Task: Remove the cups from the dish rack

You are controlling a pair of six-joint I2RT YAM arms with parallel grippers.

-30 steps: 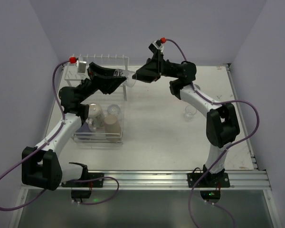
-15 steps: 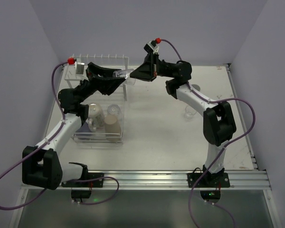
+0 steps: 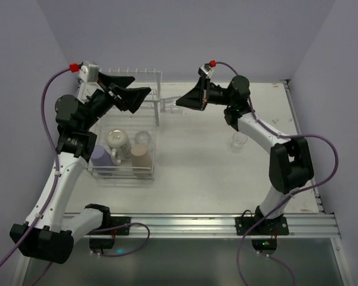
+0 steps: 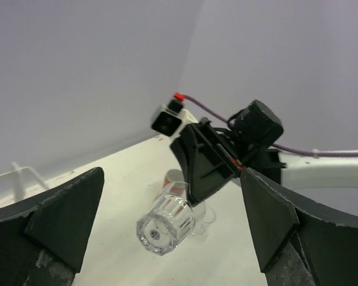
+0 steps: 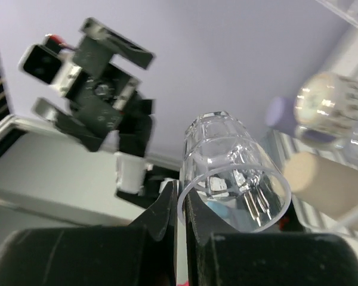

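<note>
Since the containers matter most here, I'll start there: the lower basket of the white wire dish rack (image 3: 125, 176) holds a lavender cup (image 3: 100, 156) at its left end, a tan tumbler (image 3: 141, 156) at its right, and behind those a pale shiny rounded cup (image 3: 116, 140) next to a small clear glass (image 3: 142, 138). I can't tell whether anything sits on the pronged upper shelf. The one I've actually got is a small faceted clear glass (image 3: 172, 106), up in the air just right of the rack's upper shelf, well above the white table (image 3: 197, 179). My right gripper (image 3: 180, 102) is pinched narrow on its rim, with the glass wall between the two fingers. Its long axis is close to horizontal: the thick base points left toward the rack and my other arm, and the open mouth faces back at my right wrist. My left gripper (image 3: 140, 85) is spread wide with nothing in it, hanging over the upper shelf and aimed at the glass's base. Another small clear glass (image 3: 238, 142) stands upright on the table, off to the right.
</note>
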